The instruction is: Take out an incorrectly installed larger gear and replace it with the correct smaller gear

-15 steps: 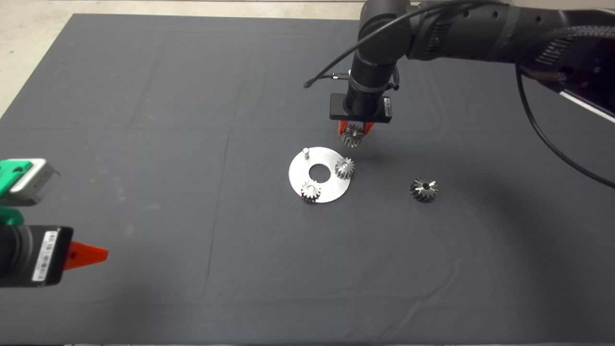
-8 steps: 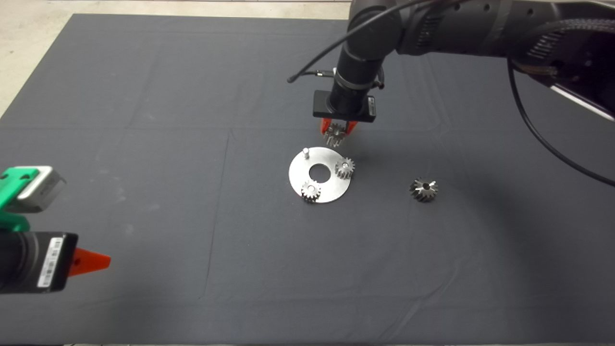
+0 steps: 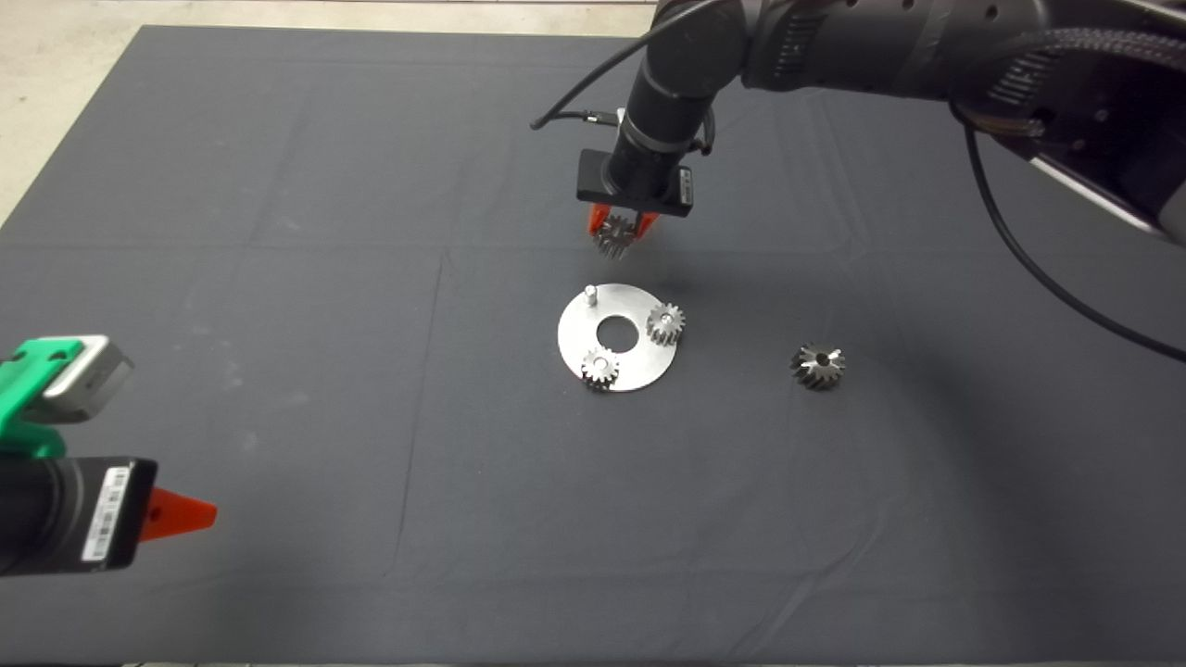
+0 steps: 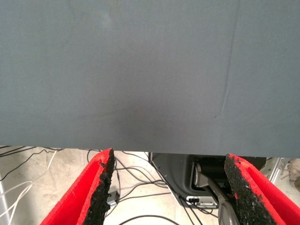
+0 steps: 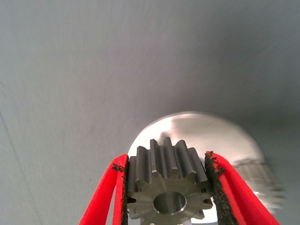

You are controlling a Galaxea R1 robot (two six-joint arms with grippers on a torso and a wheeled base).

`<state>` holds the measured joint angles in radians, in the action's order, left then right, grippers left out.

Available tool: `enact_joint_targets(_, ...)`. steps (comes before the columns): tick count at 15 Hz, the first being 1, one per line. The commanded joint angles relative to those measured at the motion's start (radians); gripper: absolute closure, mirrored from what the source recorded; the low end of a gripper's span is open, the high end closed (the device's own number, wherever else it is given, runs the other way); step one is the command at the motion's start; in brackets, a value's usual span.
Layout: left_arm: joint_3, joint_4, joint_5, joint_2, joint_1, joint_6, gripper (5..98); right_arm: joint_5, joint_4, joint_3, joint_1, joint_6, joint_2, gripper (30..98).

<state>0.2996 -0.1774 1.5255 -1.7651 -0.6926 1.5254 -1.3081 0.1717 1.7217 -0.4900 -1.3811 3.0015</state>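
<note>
Clamping the smaller gear (image 3: pixel 612 235) between its two red fingers, the right claw (image 3: pixel 622 225) hangs above the mat just beyond the round steel plate (image 3: pixel 637 301). Removal looks done: the larger gear (image 3: pixel 817 365) lies on the mat well apart from the plate, to its right. Two small gears (image 3: pixel 665 323) sit on the plate, and one bare pin (image 3: pixel 588 295) stands free. What remains, I judge, is carrying the held gear over that pin and seating it. Parked at the counter's lower left edge, the left claw (image 4: pixel 168 187) has its fingers spread apart, empty.
</note>
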Motion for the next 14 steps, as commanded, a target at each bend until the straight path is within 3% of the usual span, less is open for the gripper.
enact_joint_targets(1, 0.002, -0.014, 0.065, 0.000, -0.001, 0.004, 44.4, 0.026, 0.012, -0.004, -0.015, -0.007, 0.005, 93.4)
enact_joint_targets(9, -0.004, -0.017, 0.065, -0.012, -0.001, 0.024, 44.4, 0.027, 0.072, -0.018, -0.010, -0.010, 0.011, 93.7)
enact_joint_targets(14, -0.005, -0.019, 0.064, -0.012, -0.001, 0.024, 44.4, 0.027, 0.173, -0.047, 0.050, -0.075, 0.011, 93.7)
